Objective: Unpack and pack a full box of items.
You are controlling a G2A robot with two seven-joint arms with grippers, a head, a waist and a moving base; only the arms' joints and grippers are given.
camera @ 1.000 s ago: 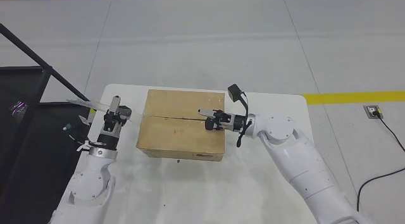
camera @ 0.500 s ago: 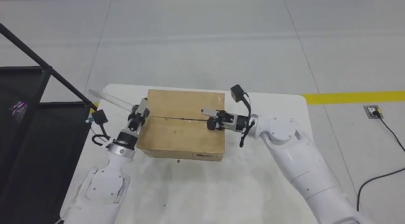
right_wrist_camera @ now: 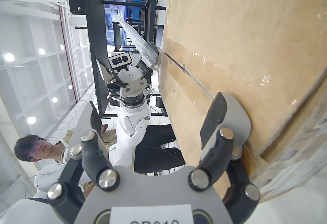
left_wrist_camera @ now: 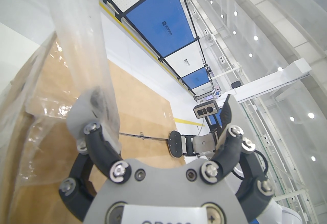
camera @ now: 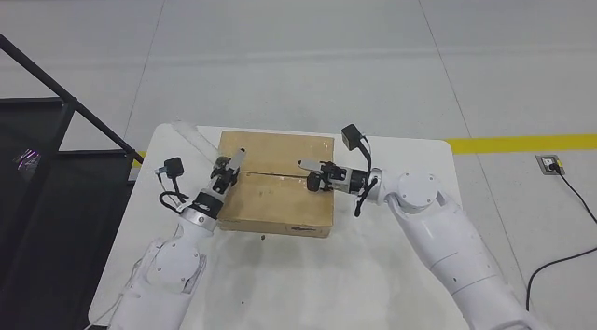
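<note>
Closed brown cardboard box (camera: pixel 275 185) centre frame on white bench (camera: pixel 373 265). Probably stiff, heavy if full, tape slick; take by flap edges at seam. Left gripper (camera: pixel 233 158) fingers spread, clear film (left_wrist_camera: pixel 76 31) clinging to one; right gripper (camera: pixel 309 173) fingers spread too.

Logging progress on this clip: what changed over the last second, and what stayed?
The left claw moved from beside the cardboard box inward, over its near edge by the seam, carrying along the clear tape strip that clings to one finger. Its fingers are spread; nothing was newly gripped or released. The right claw stayed open at the seam's other end, and the box has shifted slightly to the right on the table.
</note>
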